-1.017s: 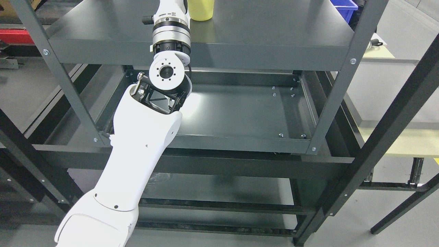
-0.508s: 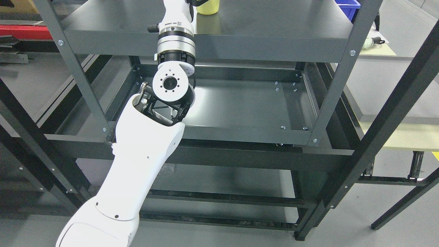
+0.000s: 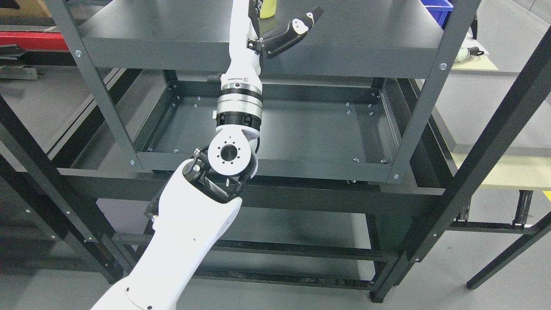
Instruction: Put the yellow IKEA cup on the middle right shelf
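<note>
Standing on the top shelf (image 3: 344, 38) of the dark metal rack, close to that shelf's far edge and cut off by the picture's top border: the yellow cup (image 3: 267, 7), only a small lower part showing. Just beside it, reaching up from the lower left past the shelf's front edge, the white left arm (image 3: 202, 224), wrist ring in front of the middle shelf (image 3: 310, 133). Left hand (image 3: 275, 26) mostly hidden at the top border; one dark finger with a white segment (image 3: 297, 28) stretched out to the right over the top shelf, clear of the cup. Cannot tell whether the other fingers are apart, together or clamped on the cup, nor whether anything touches it. Middle shelf a shallow tray with bolts along its rim, bare metal showing. Further down, a lower shelf (image 3: 280, 241) partly behind the arm. At the top shelf's far right corner, a blue bin (image 3: 437, 6), well apart from the cup. Beyond the rack's right posts, a pale desk (image 3: 508, 172) and, further back, a small light object with a dark end (image 3: 467, 53).
</note>
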`<state>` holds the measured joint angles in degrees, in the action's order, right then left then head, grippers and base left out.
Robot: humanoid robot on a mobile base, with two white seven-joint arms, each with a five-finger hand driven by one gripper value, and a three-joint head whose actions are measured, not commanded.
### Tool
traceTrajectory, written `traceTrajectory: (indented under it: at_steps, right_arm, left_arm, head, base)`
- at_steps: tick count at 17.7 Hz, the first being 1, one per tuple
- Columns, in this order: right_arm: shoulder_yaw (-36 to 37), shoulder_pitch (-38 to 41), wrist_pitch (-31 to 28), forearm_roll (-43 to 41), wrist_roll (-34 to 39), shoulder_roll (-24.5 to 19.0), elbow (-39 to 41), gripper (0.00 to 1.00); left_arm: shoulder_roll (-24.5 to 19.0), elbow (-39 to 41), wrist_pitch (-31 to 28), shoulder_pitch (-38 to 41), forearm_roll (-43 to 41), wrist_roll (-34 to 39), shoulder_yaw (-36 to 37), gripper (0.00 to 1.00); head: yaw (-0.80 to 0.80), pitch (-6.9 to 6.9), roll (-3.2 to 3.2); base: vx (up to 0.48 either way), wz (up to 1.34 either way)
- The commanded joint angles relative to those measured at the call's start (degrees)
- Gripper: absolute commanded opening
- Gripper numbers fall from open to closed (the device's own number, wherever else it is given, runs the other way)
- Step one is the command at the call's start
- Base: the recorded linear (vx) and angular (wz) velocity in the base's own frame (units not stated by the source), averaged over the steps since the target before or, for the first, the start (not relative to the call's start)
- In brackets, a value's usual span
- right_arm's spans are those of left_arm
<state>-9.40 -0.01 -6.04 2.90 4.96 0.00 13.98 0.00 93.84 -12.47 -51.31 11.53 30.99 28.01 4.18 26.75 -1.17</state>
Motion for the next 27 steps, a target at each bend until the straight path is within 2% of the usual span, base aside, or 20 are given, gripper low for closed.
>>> traceTrajectory:
  at_steps: [1, 5, 8, 11, 16, 18, 20, 22, 25, 27]
  right_arm:
    - [0.0, 0.36, -0.02, 0.0, -0.04, 1.0, 0.0, 0.99]
    - [0.0, 0.36, -0.02, 0.0, -0.04, 1.0, 0.0, 0.99]
    - [0.0, 0.36, -0.02, 0.0, -0.04, 1.0, 0.0, 0.99]
    - [0.0, 0.36, -0.02, 0.0, -0.04, 1.0, 0.0, 0.99]
    - [0.0, 0.36, -0.02, 0.0, -0.04, 1.0, 0.0, 0.99]
    - [0.0, 0.36, -0.02, 0.0, -0.04, 1.0, 0.0, 0.99]
    - [0.0, 0.36, -0.02, 0.0, -0.04, 1.0, 0.0, 0.99]
    - [0.0, 0.36, -0.02, 0.0, -0.04, 1.0, 0.0, 0.99]
    - [0.0, 0.36, -0.02, 0.0, -0.04, 1.0, 0.0, 0.99]
    - [0.0, 0.36, -0.02, 0.0, -0.04, 1.0, 0.0, 0.99]
  left_arm:
    - [-1.0, 7.23, 1.38, 7.79, -0.1, -0.05, 8.89, 0.99]
    - [-1.0, 7.58, 4.64, 9.81, -0.72, 0.04, 15.05, 0.99]
    - [-1.0, 7.23, 4.91, 15.25, -0.72, 0.12, 14.81, 0.99]
    - [-1.0, 5.57, 6.66, 20.79, -1.16, 0.04, 8.23, 0.99]
    - [-1.0, -6.46, 6.58, 21.95, -1.07, -1.71, -10.04, 0.99]
    - [-1.0, -9.19, 6.32, 21.86, -0.98, -5.83, -14.97, 0.99]
    - [-1.0, -11.56, 5.79, 21.69, -0.98, -13.81, -20.42, 0.99]
    - [-1.0, -13.59, 2.73, 21.95, -0.98, -21.38, -24.65, 0.98]
    - [-1.0, -14.74, -4.74, 22.3, -1.07, -22.38, -28.69, 0.99]
    - [-1.0, -14.74, -5.81, 22.13, -1.24, -22.2, -31.16, 0.99]
  head:
    - [0.0, 0.0, 0.0]
    - [0.0, 0.0, 0.0]
    - [0.0, 0.0, 0.0]
    - [0.0, 0.0, 0.0]
    - [0.0, 0.0, 0.0]
    - [0.0, 0.0, 0.0]
    - [0.0, 0.0, 0.0]
    - [0.0, 0.0, 0.0]
    - [0.0, -0.01, 0.0]
    - [0.0, -0.01, 0.0]
  base:
    - [-0.012, 0.02]
    - [-0.073, 0.07]
    - [-0.114, 0.14]
    - [-0.112, 0.13]
    - [-0.079, 0.05]
    - [-0.042, 0.0]
    - [-0.007, -0.01]
    - [0.0, 0.0]
    - [0.0, 0.0]
    - [0.0, 0.0]
